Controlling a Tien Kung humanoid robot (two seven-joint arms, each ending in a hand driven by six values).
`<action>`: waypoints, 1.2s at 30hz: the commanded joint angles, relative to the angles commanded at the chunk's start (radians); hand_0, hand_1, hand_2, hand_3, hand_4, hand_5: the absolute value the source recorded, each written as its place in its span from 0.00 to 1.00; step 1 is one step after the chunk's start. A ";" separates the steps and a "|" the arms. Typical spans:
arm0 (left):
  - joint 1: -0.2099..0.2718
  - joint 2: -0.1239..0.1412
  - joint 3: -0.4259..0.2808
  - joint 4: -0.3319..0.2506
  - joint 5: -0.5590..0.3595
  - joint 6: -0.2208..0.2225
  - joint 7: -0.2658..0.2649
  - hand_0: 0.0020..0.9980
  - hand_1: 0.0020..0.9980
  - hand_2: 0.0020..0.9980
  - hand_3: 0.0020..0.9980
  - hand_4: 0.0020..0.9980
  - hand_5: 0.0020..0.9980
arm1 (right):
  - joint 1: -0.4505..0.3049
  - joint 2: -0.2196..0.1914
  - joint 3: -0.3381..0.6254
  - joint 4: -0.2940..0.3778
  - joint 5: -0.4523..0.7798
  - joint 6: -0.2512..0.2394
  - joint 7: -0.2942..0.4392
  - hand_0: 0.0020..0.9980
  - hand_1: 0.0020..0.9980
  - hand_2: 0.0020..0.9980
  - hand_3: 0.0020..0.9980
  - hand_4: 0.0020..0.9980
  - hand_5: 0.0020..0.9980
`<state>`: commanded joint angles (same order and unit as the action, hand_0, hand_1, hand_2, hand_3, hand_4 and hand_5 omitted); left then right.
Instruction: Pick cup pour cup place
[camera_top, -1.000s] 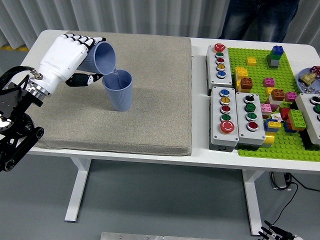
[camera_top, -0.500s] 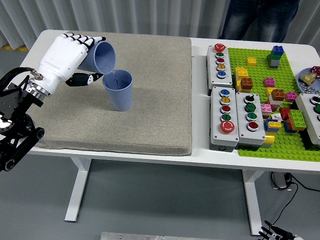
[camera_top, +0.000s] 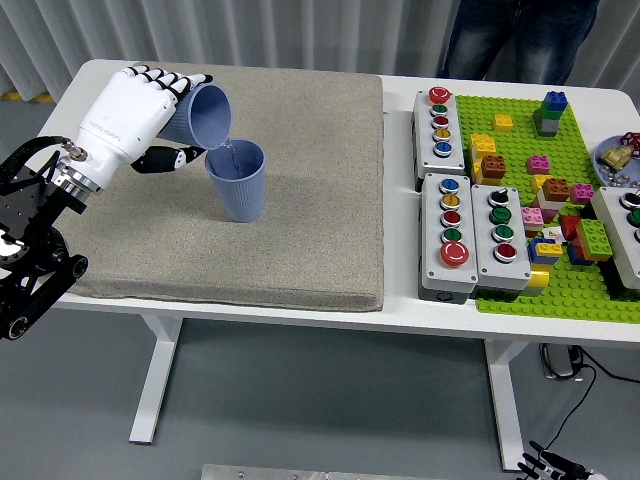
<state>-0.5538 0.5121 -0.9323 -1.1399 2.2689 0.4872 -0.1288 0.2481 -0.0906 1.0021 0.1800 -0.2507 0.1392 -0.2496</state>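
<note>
At the upper left of the frame, a blue cup (camera_top: 203, 112) is clamped in the left hand (camera_top: 128, 115), whose white fingers (camera_top: 166, 79) are wrapped over its top side while the thumb lies beneath. The cup is tipped on its side with the mouth turned toward the right and downward. A thin stream of water (camera_top: 232, 146) is seen falling from its lower lip into a second blue cup (camera_top: 237, 180), which stands upright just below and to the right of the first. The two rims are very close together; whether they touch cannot be told.

Both cups are found over a grey mat (camera_top: 250, 180) that covers the left and middle of the white table (camera_top: 400, 300). The standing cup rests on the mat, a little left of the mat's centre. The black left arm (camera_top: 35, 250) enters from the left edge of the frame, below the hand.

On the right of the table, well apart from the cups, four grey button boxes (camera_top: 455, 235) with coloured buttons are set beside a green baseplate (camera_top: 560, 290), on which coloured bricks (camera_top: 552, 112) are scattered. A small dish (camera_top: 617, 160) of odds and ends is seen at the right edge.

At the top of the frame, the legs of a person (camera_top: 520, 35) in dark trousers are visible behind the table.
</note>
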 joint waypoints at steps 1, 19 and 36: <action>-0.001 0.000 0.001 0.000 0.000 0.000 0.001 0.46 0.46 0.51 0.52 0.62 0.07 | 0.000 0.000 0.000 0.000 0.000 0.000 0.000 0.76 0.69 0.73 0.62 0.23 0.16; 0.002 -0.002 0.010 0.000 0.000 0.017 0.011 0.46 0.46 0.51 0.52 0.61 0.06 | -0.006 0.002 0.000 0.000 -0.001 0.000 0.001 0.76 0.69 0.73 0.62 0.23 0.16; -0.027 0.011 0.054 0.009 0.000 0.044 0.028 0.46 0.46 0.51 0.51 0.61 0.06 | 0.000 -0.002 0.001 0.000 0.002 -0.001 0.004 0.76 0.69 0.73 0.62 0.23 0.16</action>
<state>-0.5813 0.5233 -0.8783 -1.1308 2.2689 0.5316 -0.1007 0.2478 -0.0924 1.0030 0.1800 -0.2488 0.1384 -0.2454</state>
